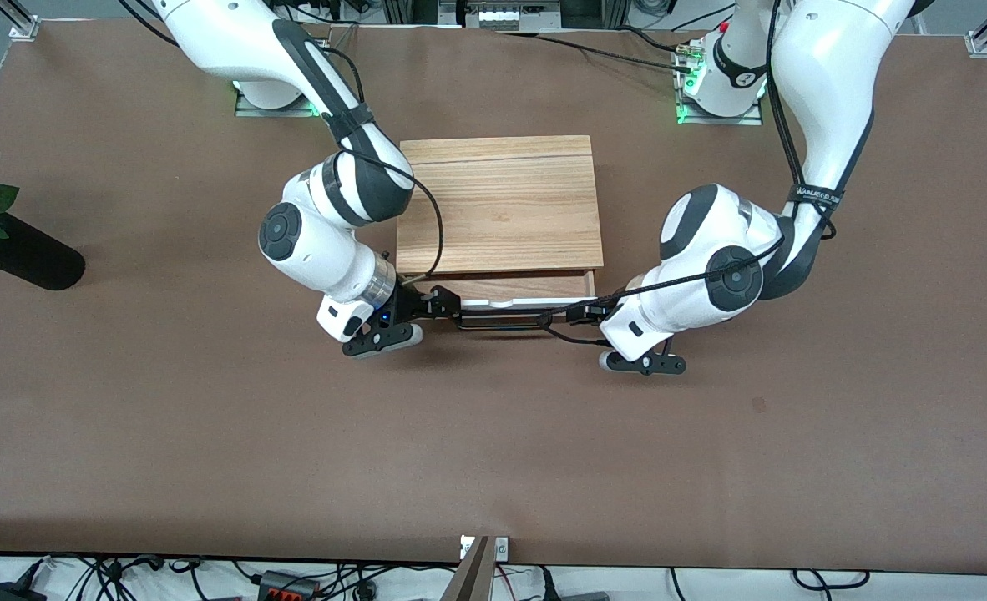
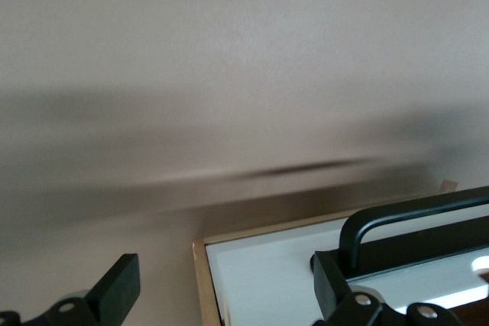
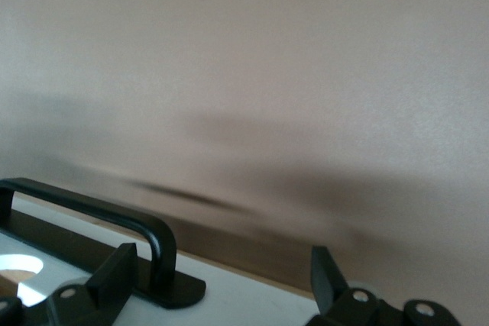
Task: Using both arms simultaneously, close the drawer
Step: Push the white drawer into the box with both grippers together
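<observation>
The light-wood cabinet (image 1: 498,204) stands mid-table. Its drawer (image 1: 518,302) is out a little, showing a narrow strip of wood-brown inside next to the white front and the black bar handle (image 1: 502,323). My right gripper (image 1: 446,304) is open at the drawer front's end toward the right arm. In the right wrist view the gripper (image 3: 221,284) straddles the white front (image 3: 244,299) beside the handle (image 3: 92,215). My left gripper (image 1: 575,315) is open at the front's end toward the left arm. In the left wrist view the gripper (image 2: 225,295) spans the front's corner (image 2: 267,272) beside the handle (image 2: 412,215).
A black vase (image 1: 22,250) with a red rose lies at the right arm's end of the table. The brown table (image 1: 493,451) stretches from the drawer toward the front camera. Cables run from both wrists over the drawer's ends.
</observation>
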